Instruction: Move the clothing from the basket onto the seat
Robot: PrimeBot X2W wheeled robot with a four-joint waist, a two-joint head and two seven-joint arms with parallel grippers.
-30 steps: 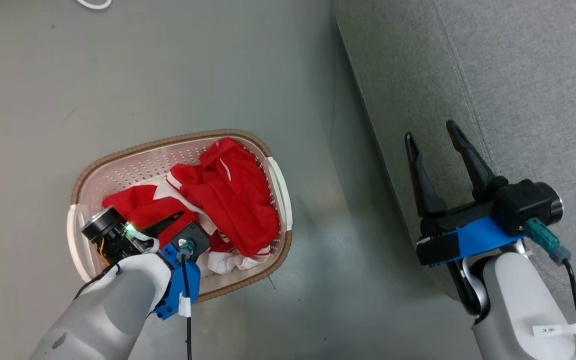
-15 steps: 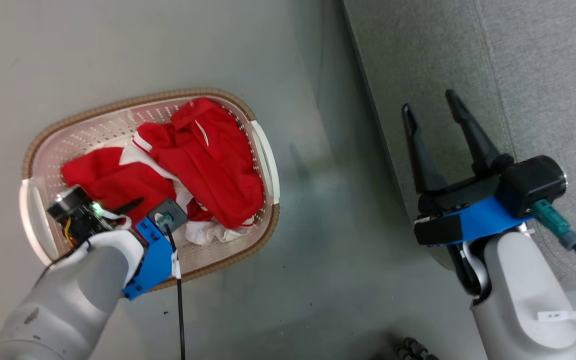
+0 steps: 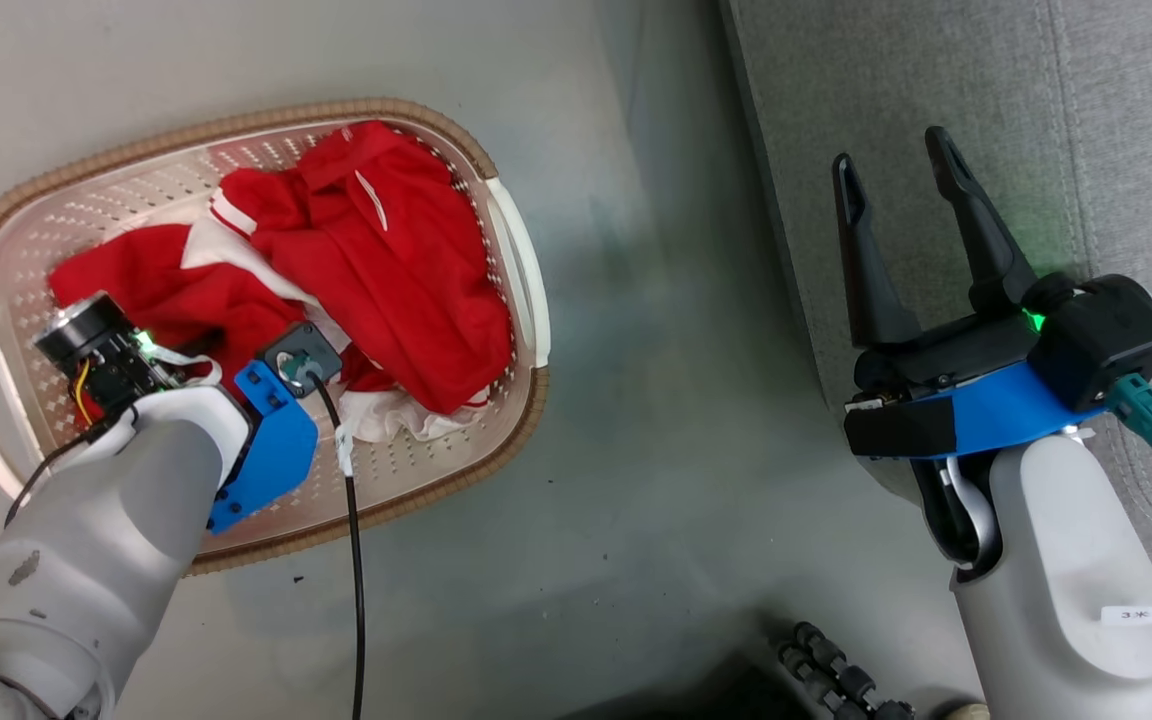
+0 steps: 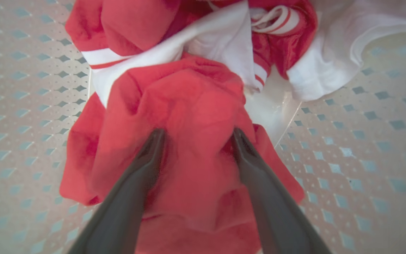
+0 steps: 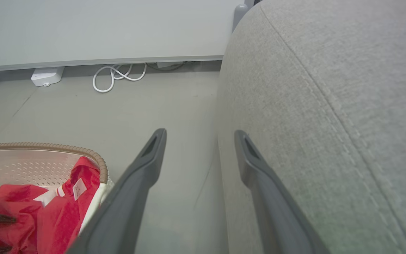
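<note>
The left gripper point(image 4: 197, 132) has come down into the basket point(image 3: 521, 290), its fingers apart with a fold of the clothing point(image 4: 189, 98) between them, not yet pinched, so closing seems next; the right gripper point(image 3: 894, 150) waits open, empty, by the seat point(image 3: 1116, 120)

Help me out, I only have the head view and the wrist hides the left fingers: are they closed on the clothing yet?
Observer: Not yet. In the left wrist view the left gripper is open, its fingers straddling a raised fold of the red clothing.
Operator: Are they down at the bottom of the basket?
Observer: Cannot tell. They lie against the fabric, which bulges up between them and hides what is under it.
Operator: Anything beyond the basket I should know of?
Observer: The right wrist view shows a white cable looped on the floor by the wall, apart from the basket.
</note>
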